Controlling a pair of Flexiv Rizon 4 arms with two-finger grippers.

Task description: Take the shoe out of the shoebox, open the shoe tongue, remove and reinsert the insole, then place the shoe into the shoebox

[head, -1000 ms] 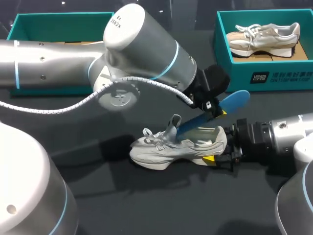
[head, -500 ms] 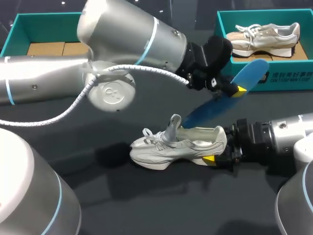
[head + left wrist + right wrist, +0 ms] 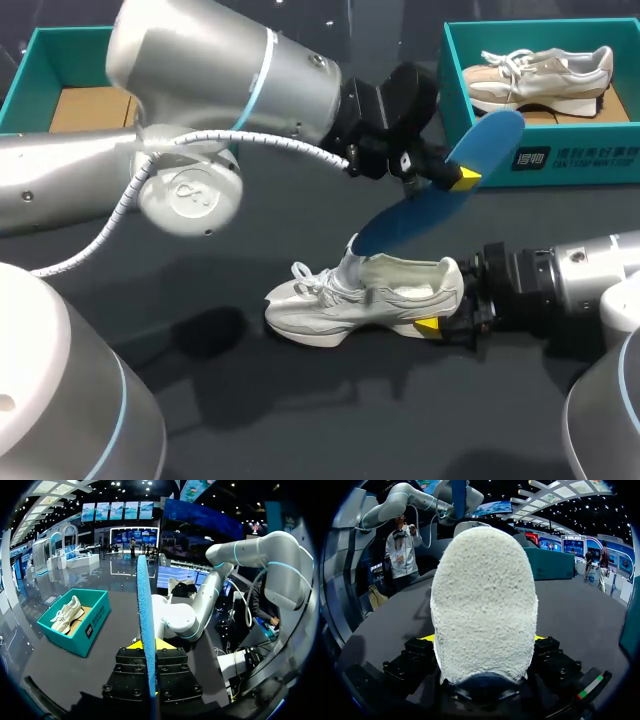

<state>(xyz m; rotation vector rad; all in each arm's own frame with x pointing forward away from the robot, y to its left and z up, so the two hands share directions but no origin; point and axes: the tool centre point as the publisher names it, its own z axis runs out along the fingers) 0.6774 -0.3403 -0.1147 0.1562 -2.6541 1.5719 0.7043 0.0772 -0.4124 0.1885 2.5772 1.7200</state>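
Insole [image 3: 432,203] clamped in left claw [image 3: 458,179], arm angled over shoe [image 3: 352,304]

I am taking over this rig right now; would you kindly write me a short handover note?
Left gripper: shut on the blue insole, held in the air above the shoe.
Right gripper: shut on the heel of the grey shoe, which stands on its sole on the table.
Boxes: left shoebox shows only cardboard where visible; right shoebox holds a beige shoe.
Done: shoe out, tongue raised, insole out.
Left to do: reinsert the insole, then place the shoe into the shoebox.
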